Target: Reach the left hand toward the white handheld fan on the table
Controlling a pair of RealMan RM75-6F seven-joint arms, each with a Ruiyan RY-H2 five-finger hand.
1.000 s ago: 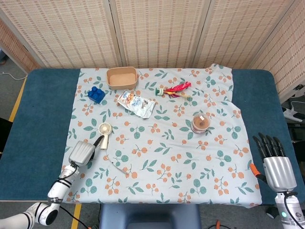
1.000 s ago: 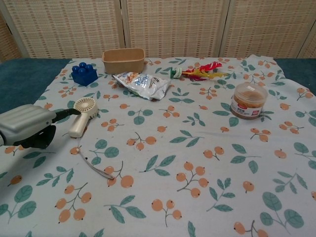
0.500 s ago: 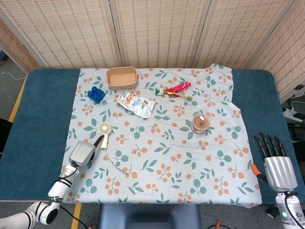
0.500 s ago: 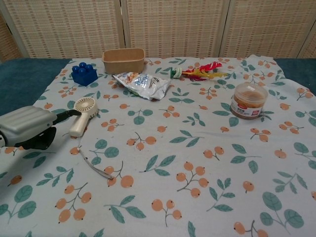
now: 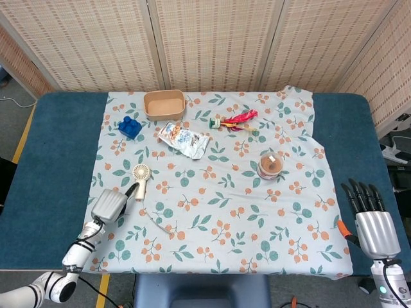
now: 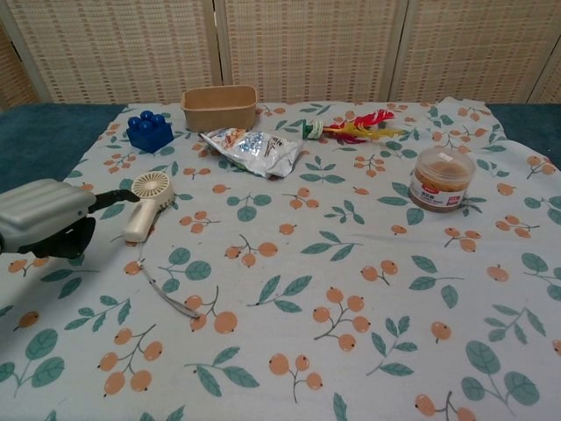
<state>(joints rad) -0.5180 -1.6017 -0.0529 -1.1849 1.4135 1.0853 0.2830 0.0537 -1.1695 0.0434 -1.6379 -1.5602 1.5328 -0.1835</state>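
Since a second ago the left hand point(image 6: 39, 219) has drawn slightly back leftward; one dark fingertip points at the fan, the others curl under, holding nothing. Floral cloth point(image 5: 218, 212) lies flat, with open room around the hand. White handheld fan point(image 6: 146, 203) lies handle-toward-robot, just beside that fingertip. Right hand point(image 5: 371, 221) idles off the cloth edge, fingers straight, empty.

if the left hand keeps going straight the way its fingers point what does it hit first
Most likely the white handheld fan: the left hand points at its handle, fingertip just short. Whether they already touch is unclear from these views.
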